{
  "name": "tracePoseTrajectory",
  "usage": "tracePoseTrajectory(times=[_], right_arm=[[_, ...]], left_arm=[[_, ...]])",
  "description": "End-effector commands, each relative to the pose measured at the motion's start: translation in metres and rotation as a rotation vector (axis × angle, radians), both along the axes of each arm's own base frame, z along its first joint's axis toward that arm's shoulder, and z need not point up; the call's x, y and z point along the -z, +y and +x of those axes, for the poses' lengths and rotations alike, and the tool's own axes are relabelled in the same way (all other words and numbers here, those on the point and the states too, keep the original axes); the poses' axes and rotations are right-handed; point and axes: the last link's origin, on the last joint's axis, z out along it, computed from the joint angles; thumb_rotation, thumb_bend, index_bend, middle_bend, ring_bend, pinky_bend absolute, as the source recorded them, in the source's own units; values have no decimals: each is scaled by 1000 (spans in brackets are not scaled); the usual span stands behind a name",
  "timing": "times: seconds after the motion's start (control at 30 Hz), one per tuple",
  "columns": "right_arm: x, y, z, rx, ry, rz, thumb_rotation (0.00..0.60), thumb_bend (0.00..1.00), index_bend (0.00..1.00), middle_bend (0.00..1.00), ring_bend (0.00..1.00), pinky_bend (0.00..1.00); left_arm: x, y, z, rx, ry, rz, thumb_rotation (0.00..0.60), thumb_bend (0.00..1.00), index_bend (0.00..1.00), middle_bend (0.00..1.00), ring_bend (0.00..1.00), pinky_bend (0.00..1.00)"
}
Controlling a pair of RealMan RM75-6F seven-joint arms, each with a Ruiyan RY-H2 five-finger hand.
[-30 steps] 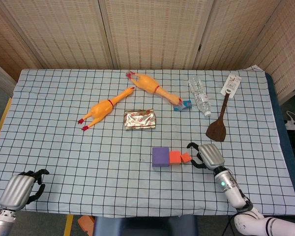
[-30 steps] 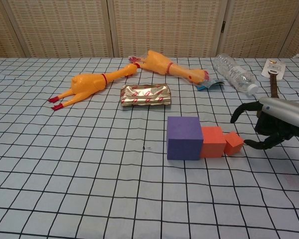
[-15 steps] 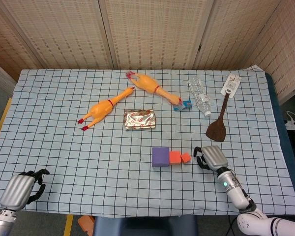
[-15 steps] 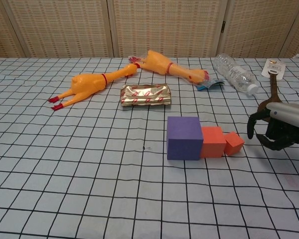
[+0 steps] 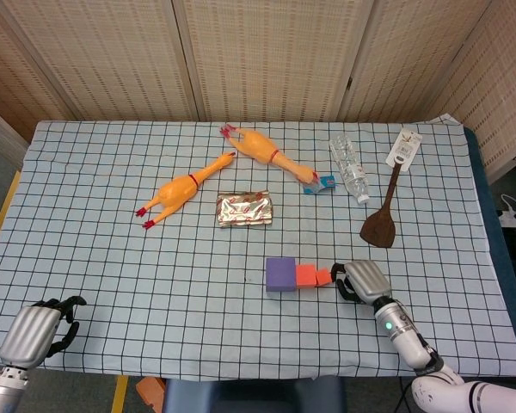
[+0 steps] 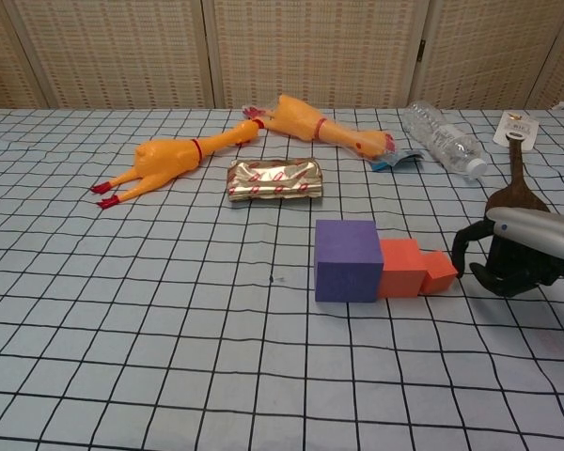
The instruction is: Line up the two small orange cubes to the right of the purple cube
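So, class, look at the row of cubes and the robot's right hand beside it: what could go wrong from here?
1. The right hand sits at the smallest orange cube; a hard nudge could turn it or push it out of line.
2. The larger orange cube abuts the purple cube, so a push might shift the whole row.
3. The wooden spatula lies just behind the hand; lifting away could catch it.
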Motion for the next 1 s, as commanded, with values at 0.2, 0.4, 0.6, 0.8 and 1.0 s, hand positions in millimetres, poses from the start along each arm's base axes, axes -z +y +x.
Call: tracePoseTrajectory(times=[0.2,0.4,0.6,0.8,1.0], right_arm=[[3,2,2,-1,-29,11,600,565,472,1000,879,1000],[5,3,2,-3,-46,22,600,565,468,1000,880,1000],[2,3,0,-6,-38,12,600,564,460,1000,880,1000],[-25,5,-9,-70,87,-83,600,556,414,1000,876,1000],[-62,17,-15,-123,110,-295,600,381,407,991,769,1000]], left_arm=[[0,0,0,-1,2,-2,600,447,373,560,497,564],[1,0,0,3,2,-5,600,448,373,560,497,564],[1,0,0,0,2,-5,600,447,373,560,497,564],[0,0,0,2,3,-2,600,448,373,561,497,564],[1,1,-1,0,5,-3,600,448,373,561,497,563]])
